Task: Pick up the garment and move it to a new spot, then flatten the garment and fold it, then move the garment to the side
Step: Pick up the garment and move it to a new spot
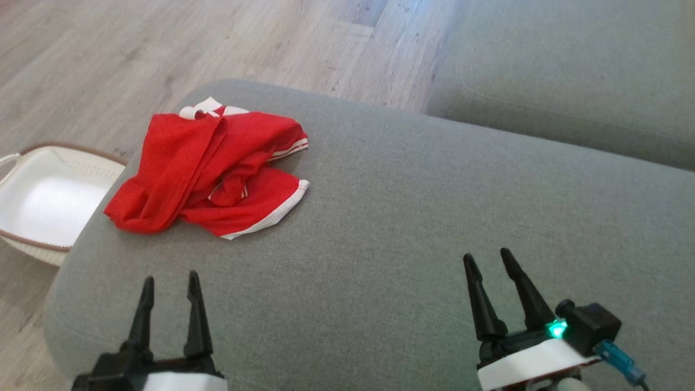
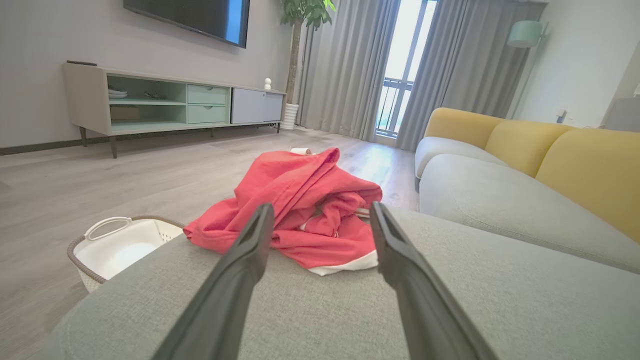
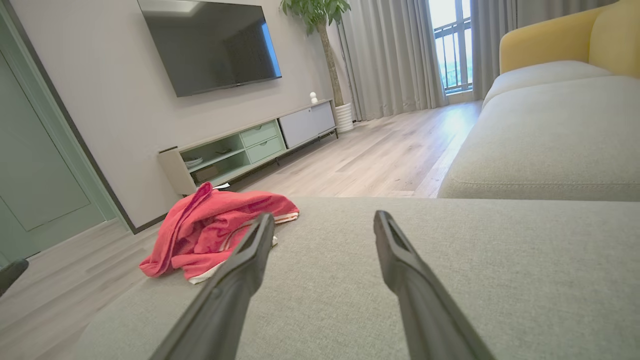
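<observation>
Lying crumpled on grey cushion [image 1: 407, 217], red garment [image 1: 209, 171], left tool [image 1: 170, 277] released, right tool [image 1: 487, 254] released, both empty

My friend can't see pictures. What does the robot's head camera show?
A crumpled red garment with white trim lies near the left end of a grey sofa cushion. The robot's left gripper and right gripper, both open, hover near its front edge, apart from the cloth. A white basket sits on the wooden floor beside it.

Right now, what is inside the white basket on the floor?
The white basket shows a bare white bottom, with nothing lying on the part in view. The grey sofa cushion covers its near corner, so that part cannot be checked.
</observation>
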{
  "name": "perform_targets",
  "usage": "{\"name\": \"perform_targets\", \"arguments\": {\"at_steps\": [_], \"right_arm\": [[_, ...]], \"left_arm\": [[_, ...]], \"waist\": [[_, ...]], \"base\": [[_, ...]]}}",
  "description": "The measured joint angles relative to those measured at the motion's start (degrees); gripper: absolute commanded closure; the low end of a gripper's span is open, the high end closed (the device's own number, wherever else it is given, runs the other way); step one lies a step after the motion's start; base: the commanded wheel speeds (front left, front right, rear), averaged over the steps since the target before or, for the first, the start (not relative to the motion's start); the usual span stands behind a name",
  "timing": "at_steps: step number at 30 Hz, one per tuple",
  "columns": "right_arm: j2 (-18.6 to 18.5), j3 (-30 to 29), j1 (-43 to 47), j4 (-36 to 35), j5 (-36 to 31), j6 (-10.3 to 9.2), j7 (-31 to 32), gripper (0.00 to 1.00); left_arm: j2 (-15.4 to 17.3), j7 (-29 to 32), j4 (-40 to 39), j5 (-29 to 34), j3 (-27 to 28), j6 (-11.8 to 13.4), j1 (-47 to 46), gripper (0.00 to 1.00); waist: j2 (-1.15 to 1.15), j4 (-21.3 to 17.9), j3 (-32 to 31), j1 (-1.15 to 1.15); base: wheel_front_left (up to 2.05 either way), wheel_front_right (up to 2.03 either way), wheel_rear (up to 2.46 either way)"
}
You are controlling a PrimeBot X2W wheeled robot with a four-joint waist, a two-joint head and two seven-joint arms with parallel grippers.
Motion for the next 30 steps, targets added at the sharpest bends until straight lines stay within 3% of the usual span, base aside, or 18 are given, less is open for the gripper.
{"name": "perform_targets", "arguments": {"at_steps": [7,14,22,30], "right_arm": [[0.0,-2.6,-1.3,-1.5,-3.5,0.0,0.0,0.0],[-0.1,-5.2,-5.8,-3.3,-6.8,0.0,0.0,0.0],[-0.2,-7.9,-10.5,-5.3,-9.6,0.0,0.0,0.0],[-0.2,-8.5,-13.0,-6.5,-10.7,0.0,0.0,0.0]], "left_arm": [[0.9,-0.1,2.4,1.4,5.2,-2.8,-10.2,0.0],[7.9,2.1,14.1,1.6,5.5,-5.6,-24.2,0.0],[16.7,10.6,30.6,2.3,-1.1,-7.3,-46.7,0.0],[20.8,17.3,42.5,-5.3,-12.2,-7.5,-57.5,0.0]], "waist": [[0.0,-0.7,5.2,0.01],[0.0,-2.2,11.4,0.02],[0.0,-5.1,20.7,0.03],[0.0,-9.5,27.2,0.03]], "base": [[0.0,0.0,0.0],[0.0,0.0,0.0],[0.0,0.0,0.0],[0.0,0.0,0.0]]}}
